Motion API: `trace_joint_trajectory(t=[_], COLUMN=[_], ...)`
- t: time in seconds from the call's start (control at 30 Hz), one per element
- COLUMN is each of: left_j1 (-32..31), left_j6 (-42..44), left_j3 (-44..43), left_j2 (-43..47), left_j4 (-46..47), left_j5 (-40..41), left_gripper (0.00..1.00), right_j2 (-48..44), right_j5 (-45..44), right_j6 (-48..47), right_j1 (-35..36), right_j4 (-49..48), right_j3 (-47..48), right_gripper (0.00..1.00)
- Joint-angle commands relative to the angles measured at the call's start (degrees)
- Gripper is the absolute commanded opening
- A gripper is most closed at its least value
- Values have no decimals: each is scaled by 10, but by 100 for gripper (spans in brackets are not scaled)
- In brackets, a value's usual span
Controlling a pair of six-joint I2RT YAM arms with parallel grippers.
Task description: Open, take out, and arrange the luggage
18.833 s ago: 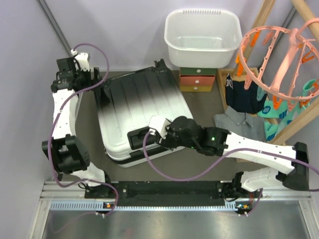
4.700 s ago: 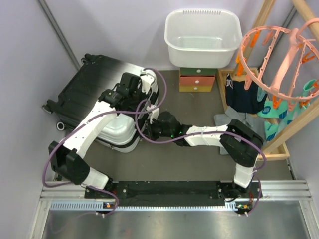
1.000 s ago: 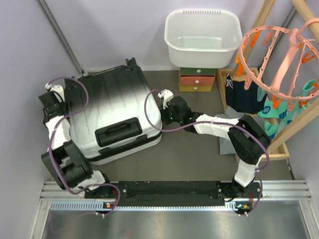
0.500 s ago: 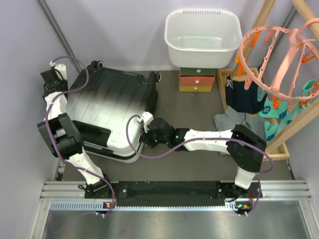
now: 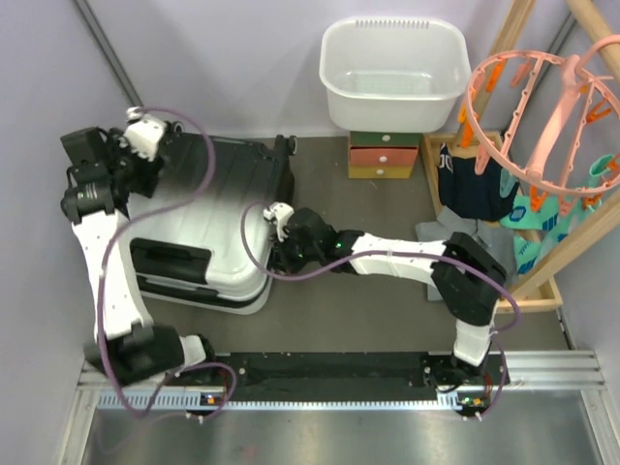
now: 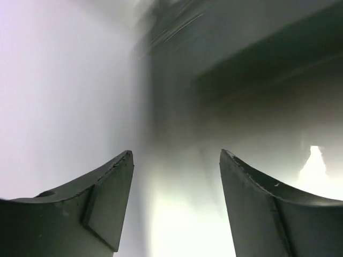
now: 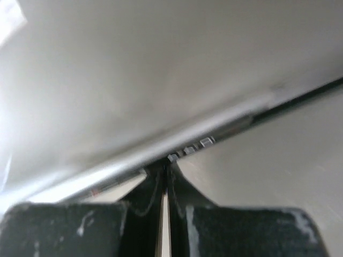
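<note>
Right wrist: right end effector (image 7: 165, 171), pressed together against the luggage (image 7: 134, 64) seam (image 7: 214, 136) ahead, likely unzipping; left end effector (image 6: 176, 155) spread, empty

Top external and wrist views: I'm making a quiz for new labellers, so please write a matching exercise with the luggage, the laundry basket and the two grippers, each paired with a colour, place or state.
Things:
1. luggage
2. laundry basket
3. left gripper
4. right gripper

Descriptions:
A. fingers shut together, tips at a seam
B. at the far side, by the drawer box
C. fingers apart, nothing between them
D. ribbed shell, black fading to white

Pairs: 1-D, 2-B, 3-C, 4-A
</note>
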State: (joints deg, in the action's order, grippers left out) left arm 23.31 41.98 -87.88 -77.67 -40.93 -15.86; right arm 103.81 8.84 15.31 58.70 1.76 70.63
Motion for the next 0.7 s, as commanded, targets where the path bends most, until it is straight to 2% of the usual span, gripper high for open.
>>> trace_joint_trajectory(t=[0.0,0.03,0.07,0.2,0.3,0.47,0.67], left_j1=[-41,-41,-43,-43,-53,-63,-63], left_j6=[17,27,82,258,320,463,467], left_j3=[-32,-41,-46,-27,17,116,90], left_j2=[79,81,81,107,146,202,169], left_j4=[-236,-252,-315,-453,-455,-456,-454], left_j5=[-190,-190,-196,-209,-169,-51,1], left_gripper=[71,69,66,63,62,64,60], right_j2=[57,58,58,50,53,61,78], right_j5=[38,35,30,14,8,4,-17], right_j6=[73,75,79,67,55,45,27], right_j1=[8,9,9,9,8,9,8], right_j4=[-134,-133,-134,-135,-125,-120,-109], right_j3=[94,98,96,85,88,94,122], right_gripper=[0,0,0,0,0,0,0])
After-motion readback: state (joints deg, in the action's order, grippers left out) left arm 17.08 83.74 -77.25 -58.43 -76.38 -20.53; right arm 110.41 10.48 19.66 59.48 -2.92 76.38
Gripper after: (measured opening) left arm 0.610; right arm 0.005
